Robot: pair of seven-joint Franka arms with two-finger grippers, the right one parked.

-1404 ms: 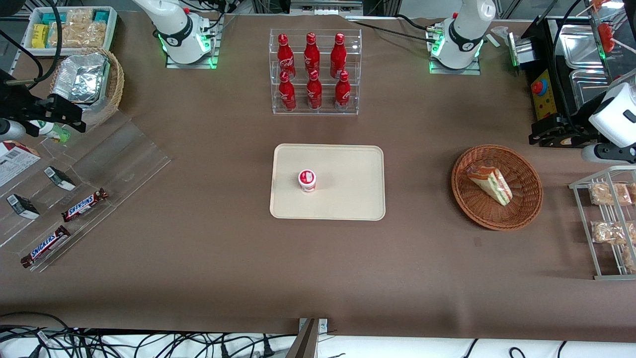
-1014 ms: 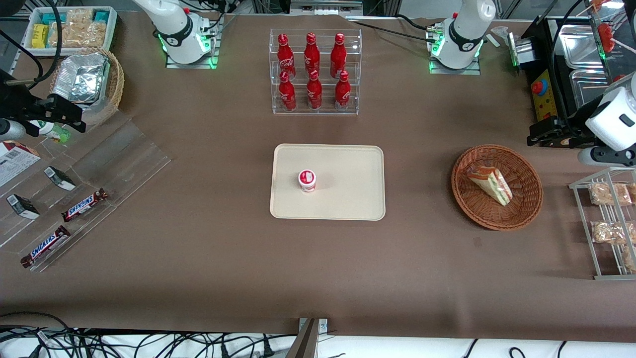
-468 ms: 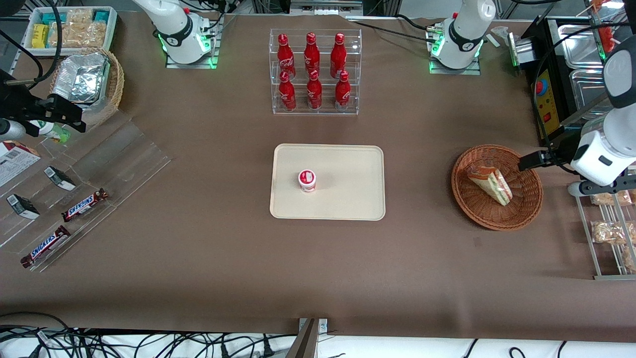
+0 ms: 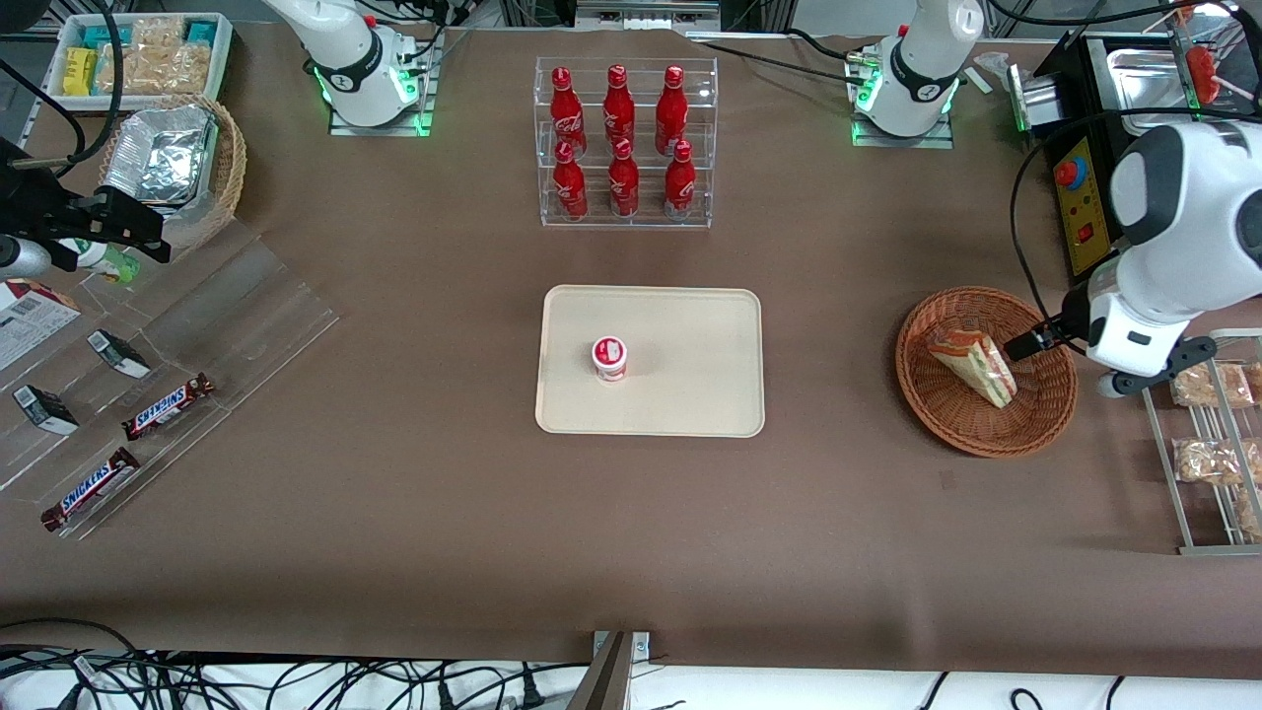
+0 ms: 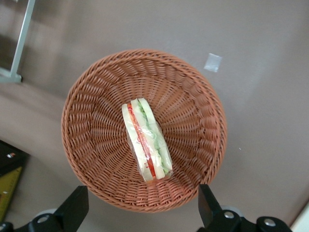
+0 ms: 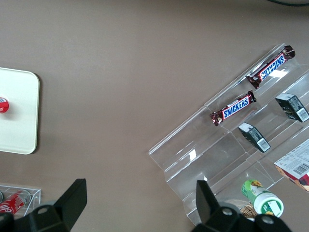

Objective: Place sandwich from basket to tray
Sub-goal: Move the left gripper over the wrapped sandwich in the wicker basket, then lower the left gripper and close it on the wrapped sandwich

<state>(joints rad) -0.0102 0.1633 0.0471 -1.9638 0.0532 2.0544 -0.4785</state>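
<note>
The triangular clear-wrapped wedge sandwich (image 5: 146, 143) lies inside the round reddish-brown woven wicker basket (image 4: 1045, 414), resting on its side with the green, red and pink filling edge showing. The left arm's claw (image 5: 142, 212) hovers above the basket's rim, fingers (image 5: 72, 209) spread wide and holding nothing. The flat cream-beige rectangular plastic tray (image 4: 690, 325) sits on the brown table (image 4: 394, 493), well apart from the basket toward the parked arm's end, and carries a small red-and-white lidded cup (image 4: 609, 357). Judgement: the approach step is in hand. To do it well, the claw should centre over the wedge, turn so the fingers straddle the two bread faces, descend clear of the wicker wall, and close gently to avoid crushing the bread.
</note>
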